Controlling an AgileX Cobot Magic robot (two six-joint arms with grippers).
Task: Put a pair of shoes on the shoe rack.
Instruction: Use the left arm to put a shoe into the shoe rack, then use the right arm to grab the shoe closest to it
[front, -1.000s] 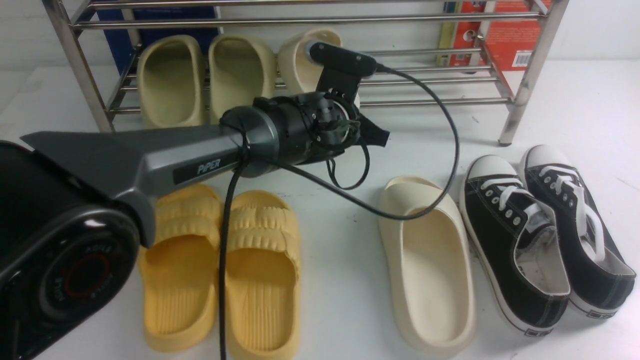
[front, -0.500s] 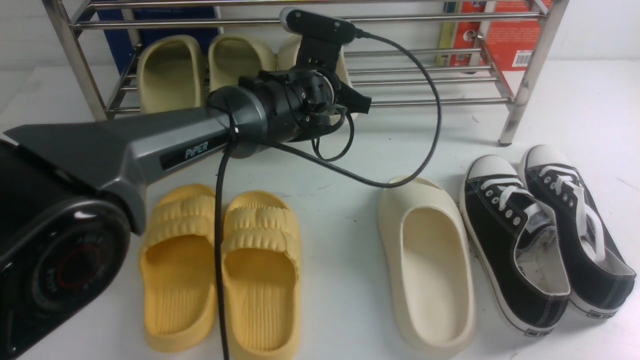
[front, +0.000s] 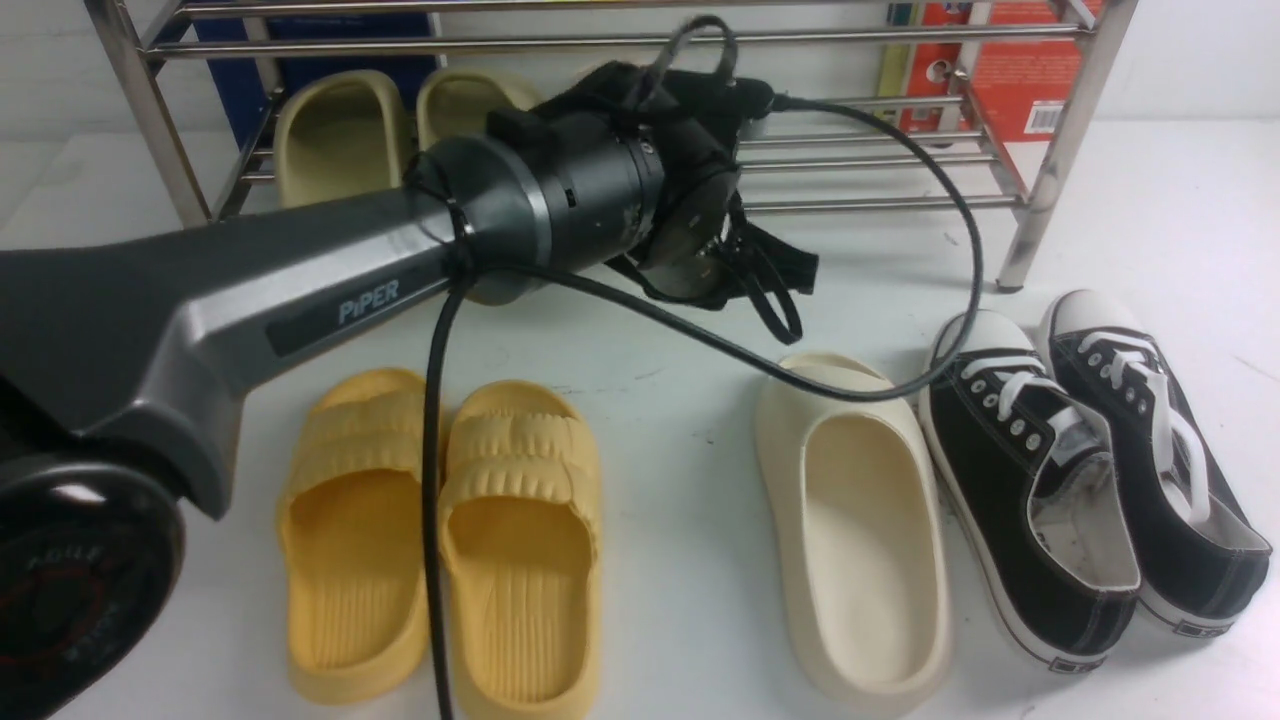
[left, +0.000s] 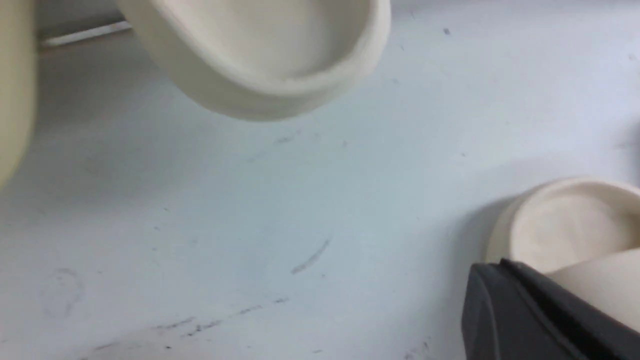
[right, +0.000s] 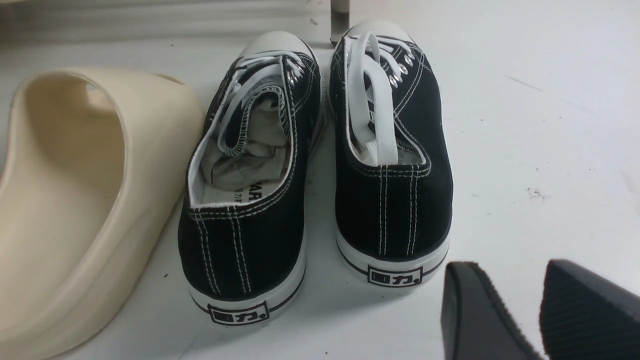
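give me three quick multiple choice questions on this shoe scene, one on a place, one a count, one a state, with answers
1. Where does the cream slide on the table lie?
A. between the yellow slides and the sneakers
B. right of the sneakers
C. left of the yellow slides

2. How many shoes lie flat on the table in front of the rack?
A. three
B. five
C. seven

3. What state is the right gripper in?
A. shut on a sneaker
B. open, holding nothing
C. shut on the cream slide

Answers:
1 A: the front view shows yellow slides on its left and sneakers on its right.
2 B: two yellow slides, one cream slide, two sneakers.
3 B: the right wrist view shows its fingers apart over bare table.
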